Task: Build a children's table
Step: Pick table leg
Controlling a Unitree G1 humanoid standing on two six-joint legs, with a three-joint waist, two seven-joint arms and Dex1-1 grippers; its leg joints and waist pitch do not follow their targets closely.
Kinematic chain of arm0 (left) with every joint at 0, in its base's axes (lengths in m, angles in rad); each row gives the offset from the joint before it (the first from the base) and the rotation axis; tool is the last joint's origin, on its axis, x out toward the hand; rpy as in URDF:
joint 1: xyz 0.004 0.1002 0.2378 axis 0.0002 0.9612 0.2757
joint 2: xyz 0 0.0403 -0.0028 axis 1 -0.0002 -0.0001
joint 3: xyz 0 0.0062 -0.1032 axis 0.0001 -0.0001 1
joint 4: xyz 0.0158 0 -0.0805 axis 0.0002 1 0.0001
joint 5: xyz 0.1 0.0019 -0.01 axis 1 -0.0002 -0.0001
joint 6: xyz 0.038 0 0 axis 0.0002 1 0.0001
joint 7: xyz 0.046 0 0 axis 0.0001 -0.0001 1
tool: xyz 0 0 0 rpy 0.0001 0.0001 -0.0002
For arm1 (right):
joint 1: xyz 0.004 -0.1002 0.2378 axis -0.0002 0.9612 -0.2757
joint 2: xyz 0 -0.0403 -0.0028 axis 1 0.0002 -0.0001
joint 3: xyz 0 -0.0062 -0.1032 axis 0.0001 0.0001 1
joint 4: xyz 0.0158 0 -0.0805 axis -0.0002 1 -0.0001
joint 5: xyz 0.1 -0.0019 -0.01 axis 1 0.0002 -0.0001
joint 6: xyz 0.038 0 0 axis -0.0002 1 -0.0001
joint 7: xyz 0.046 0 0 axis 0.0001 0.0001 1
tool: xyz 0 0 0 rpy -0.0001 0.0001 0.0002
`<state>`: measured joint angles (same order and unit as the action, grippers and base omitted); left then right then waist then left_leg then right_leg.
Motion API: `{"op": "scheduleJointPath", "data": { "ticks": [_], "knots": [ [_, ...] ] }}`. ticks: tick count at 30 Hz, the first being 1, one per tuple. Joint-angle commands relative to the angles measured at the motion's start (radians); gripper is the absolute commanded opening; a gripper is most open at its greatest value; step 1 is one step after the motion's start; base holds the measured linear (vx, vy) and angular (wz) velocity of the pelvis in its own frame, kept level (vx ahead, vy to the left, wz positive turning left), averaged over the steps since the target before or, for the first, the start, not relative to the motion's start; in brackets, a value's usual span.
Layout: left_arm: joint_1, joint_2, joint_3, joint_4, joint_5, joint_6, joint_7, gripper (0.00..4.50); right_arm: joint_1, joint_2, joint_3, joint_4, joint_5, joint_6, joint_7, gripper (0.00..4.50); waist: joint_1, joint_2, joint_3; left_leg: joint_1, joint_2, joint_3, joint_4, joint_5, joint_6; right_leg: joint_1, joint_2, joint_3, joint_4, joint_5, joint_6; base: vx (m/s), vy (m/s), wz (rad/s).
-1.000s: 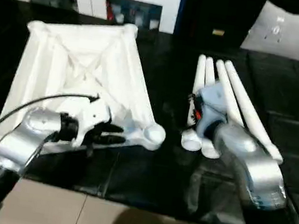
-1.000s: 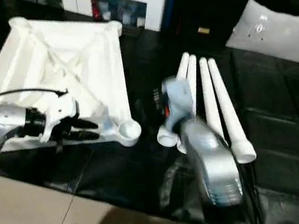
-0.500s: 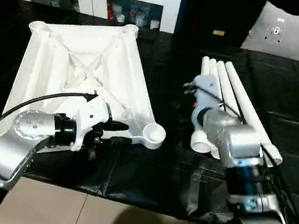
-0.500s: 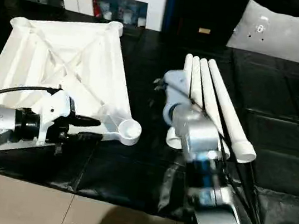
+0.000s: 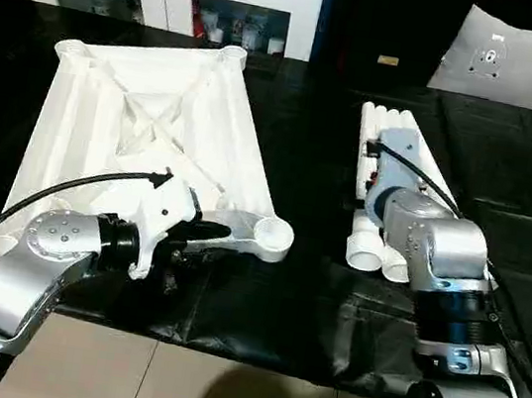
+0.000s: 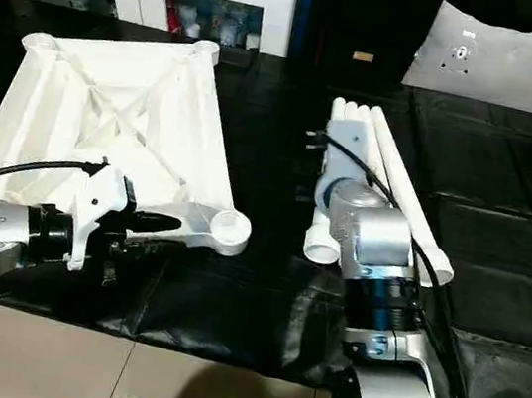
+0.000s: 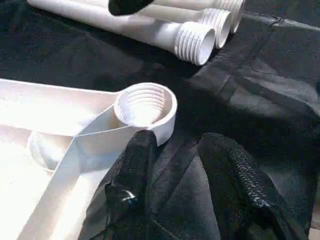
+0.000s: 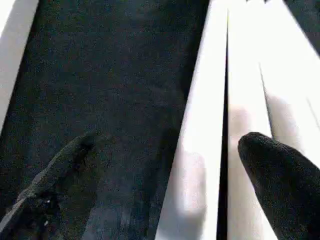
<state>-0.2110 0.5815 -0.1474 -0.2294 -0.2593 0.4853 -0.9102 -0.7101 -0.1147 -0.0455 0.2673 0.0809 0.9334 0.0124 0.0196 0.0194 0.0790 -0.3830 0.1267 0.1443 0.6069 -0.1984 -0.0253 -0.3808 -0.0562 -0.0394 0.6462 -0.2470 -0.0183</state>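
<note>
Legs (image 5: 402,194) centre-right: probably light, stiff, slick plastic; best grabbed mid-shaft. Right gripper (image 8: 175,185) jaws wide over one. Left gripper (image 7: 190,185) jaws part-open, empty, beside tabletop (image 5: 136,130) corner socket (image 7: 145,105).

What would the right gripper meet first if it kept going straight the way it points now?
Probably the outermost of the white legs. In the wrist view the right gripper is open, its fingers straddling that leg, so going on should bring it onto the leg; the gap to it is unclear.
</note>
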Motion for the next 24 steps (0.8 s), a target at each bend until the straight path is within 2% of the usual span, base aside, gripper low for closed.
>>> {"op": "scheduleJointPath", "data": {
  "ticks": [1,6,8,12,17,20,22,24],
  "knots": [
    [-0.008,0.003,-0.009,-0.026,-0.001,0.010,0.002,1.73,0.002,0.005,-0.011,0.009,0.016,0.014,0.007,4.50,0.003,0.006,-0.071,0.017,0.083,-0.017,-0.066,-0.022,0.010,0.058,-0.088,0.056,-0.061,0.140,-0.268,0.000,0.000,0.00],
    [-0.010,0.001,-0.013,-0.031,-0.001,0.019,0.008,1.73,-0.010,0.024,-0.047,0.066,0.054,0.035,0.024,4.50,0.004,0.007,-0.071,0.019,0.085,-0.017,-0.068,-0.037,-0.003,0.054,-0.086,0.054,-0.063,0.110,-0.266,0.000,0.000,0.00],
    [-0.010,0.000,-0.015,-0.035,-0.003,0.025,0.010,1.73,-0.016,0.025,-0.053,0.082,0.049,0.031,0.022,4.50,0.006,0.003,-0.070,0.018,0.085,-0.016,-0.068,-0.038,-0.004,0.054,-0.086,0.054,-0.064,0.097,-0.262,0.000,0.000,0.00],
    [-0.008,0.002,-0.017,-0.039,-0.005,0.034,0.012,1.73,-0.040,0.023,-0.063,0.120,0.048,0.024,0.016,4.50,0.009,0.003,-0.068,0.020,0.085,-0.015,-0.070,-0.049,-0.010,0.049,-0.086,0.054,-0.065,0.071,-0.256,0.000,0.000,0.00],
    [-0.009,0.004,-0.014,-0.041,-0.008,0.040,0.012,1.73,-0.059,0.019,-0.060,0.126,0.046,0.020,0.012,4.50,0.011,0.002,-0.065,0.019,0.084,-0.014,-0.071,-0.060,-0.014,0.048,-0.086,0.055,-0.068,0.051,-0.247,0.000,0.000,0.00],
    [-0.008,0.006,-0.014,-0.043,-0.008,0.043,0.013,1.73,-0.063,0.010,-0.048,0.118,0.034,0.007,0.012,4.50,0.011,0.002,-0.067,0.018,0.084,-0.014,-0.070,-0.044,-0.008,0.048,-0.085,0.054,-0.066,0.072,-0.245,0.000,0.000,0.00],
    [-0.009,0.008,-0.013,-0.043,-0.009,0.045,0.012,1.73,-0.069,0.009,-0.054,0.120,0.033,0.002,0.009,4.50,0.011,0.004,-0.067,0.018,0.084,-0.014,-0.070,-0.046,-0.008,0.047,-0.086,0.054,-0.065,0.068,-0.245,0.000,0.000,0.00],
    [-0.009,0.010,-0.012,-0.044,-0.010,0.048,0.011,1.73,-0.075,0.007,-0.061,0.130,0.032,-0.001,0.002,4.50,0.011,0.002,-0.067,0.017,0.083,-0.014,-0.070,-0.049,-0.009,0.049,-0.085,0.055,-0.067,0.066,-0.245,0.000,0.000,0.00]
  ]
}}
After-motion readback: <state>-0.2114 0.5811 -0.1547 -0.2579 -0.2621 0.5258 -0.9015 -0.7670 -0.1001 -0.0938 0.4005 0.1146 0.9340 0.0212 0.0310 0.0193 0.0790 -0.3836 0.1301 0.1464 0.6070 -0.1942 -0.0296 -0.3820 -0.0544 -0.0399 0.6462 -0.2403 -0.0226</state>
